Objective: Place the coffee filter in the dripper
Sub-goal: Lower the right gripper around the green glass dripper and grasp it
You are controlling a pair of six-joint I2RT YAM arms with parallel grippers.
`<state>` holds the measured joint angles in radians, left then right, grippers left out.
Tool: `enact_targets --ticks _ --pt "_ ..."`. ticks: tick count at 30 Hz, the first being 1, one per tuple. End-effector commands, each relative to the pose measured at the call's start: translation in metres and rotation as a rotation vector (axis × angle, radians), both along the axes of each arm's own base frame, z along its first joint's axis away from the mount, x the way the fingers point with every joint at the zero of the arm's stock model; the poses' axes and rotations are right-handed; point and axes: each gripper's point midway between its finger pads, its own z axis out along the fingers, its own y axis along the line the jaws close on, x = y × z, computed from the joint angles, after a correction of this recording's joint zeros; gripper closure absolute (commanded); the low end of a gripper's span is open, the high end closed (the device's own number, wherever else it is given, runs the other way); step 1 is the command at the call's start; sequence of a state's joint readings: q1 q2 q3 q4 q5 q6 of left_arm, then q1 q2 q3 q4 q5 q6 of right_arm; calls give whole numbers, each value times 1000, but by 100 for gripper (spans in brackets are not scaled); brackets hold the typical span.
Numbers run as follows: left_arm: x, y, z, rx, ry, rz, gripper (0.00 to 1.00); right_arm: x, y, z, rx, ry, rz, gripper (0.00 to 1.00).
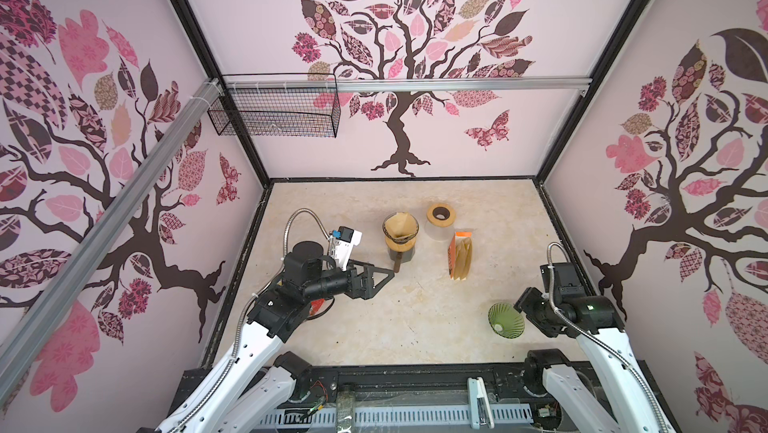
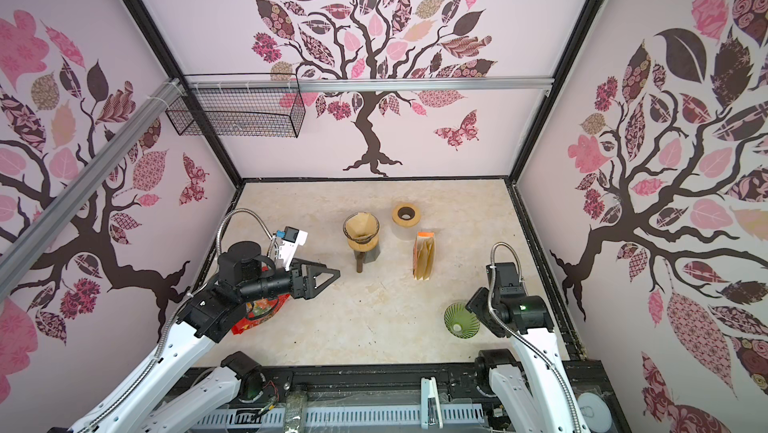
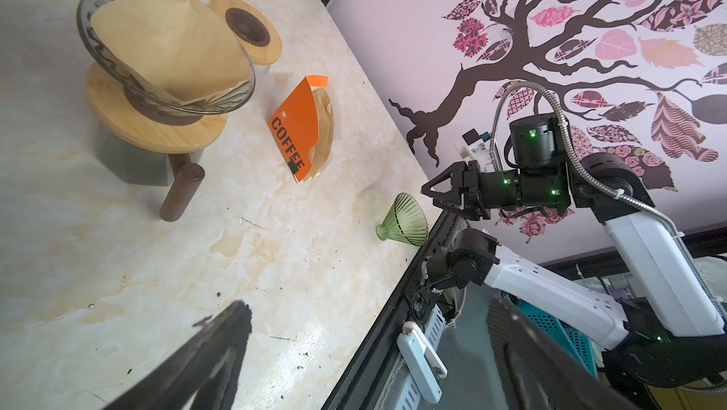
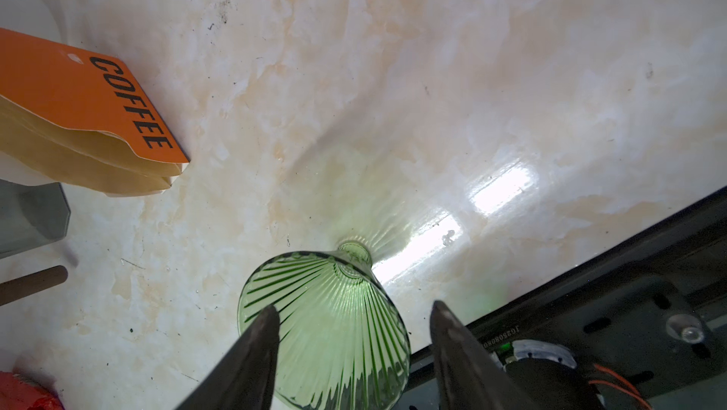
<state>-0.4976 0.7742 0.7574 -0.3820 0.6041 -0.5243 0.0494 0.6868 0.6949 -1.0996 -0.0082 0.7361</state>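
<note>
Legible text:
- "COFFEE", black capitals, on the orange card of the filter pack (image 4: 78,97), well apart from the green dripper (image 4: 334,309). The left wrist view shows the same word (image 3: 295,128).
- White number string on the black frame rail (image 4: 499,335) just beside the green dripper, upside down and not fully readable.

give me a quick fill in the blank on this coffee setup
The paper filter sits in the grey dripper on a ____ stand. The orange filter pack reads ____. The upright dripper by the right gripper is ____.
Missing: wooden; COFFEE; green.
</note>
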Motion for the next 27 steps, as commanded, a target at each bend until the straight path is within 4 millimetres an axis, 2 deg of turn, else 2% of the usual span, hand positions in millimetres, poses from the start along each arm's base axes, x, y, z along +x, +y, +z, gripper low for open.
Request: enact_targets --ticks 1,5,11,19,27 --pt "3 1 15 -26 -52 7 3 2 3 -4 2 8 26 44" --pt "4 2 15 -26 -50 11 3 3 8 -14 14 37 39 44" --pt "6 3 14 -27 -47 20 3 4 8 -15 13 38 42 45" --pt "7 3 15 -30 -45 24 3 4 10 -19 23 51 52 55" --pt "8 4 15 -31 -46 26 3 3 12 -22 22 79 68 54"
